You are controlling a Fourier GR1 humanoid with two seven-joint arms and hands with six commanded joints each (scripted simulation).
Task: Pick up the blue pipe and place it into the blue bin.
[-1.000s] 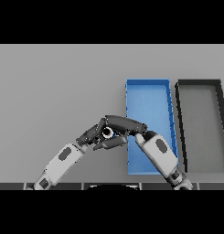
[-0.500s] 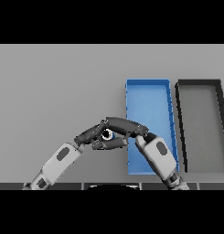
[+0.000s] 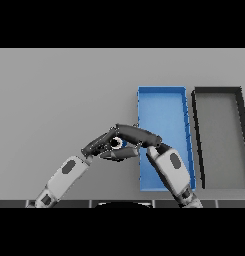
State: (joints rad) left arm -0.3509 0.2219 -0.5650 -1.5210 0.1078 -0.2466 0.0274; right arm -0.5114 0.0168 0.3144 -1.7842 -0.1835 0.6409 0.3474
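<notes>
Head view: my right hand (image 3: 136, 135) reaches left across the middle of the blue bin's left edge, fingers curled round the blue pipe (image 3: 120, 144), of which only a small blue and white end shows between both hands. My left hand (image 3: 100, 145) meets it there, fingers against the same pipe; whether they grip, I cannot tell. A dark bin (image 3: 216, 91) sits just right of the blue one.

Blue pipe (image 3: 122, 144), mostly hidden, apparently just left of open blue bin (image 3: 164, 102).
</notes>
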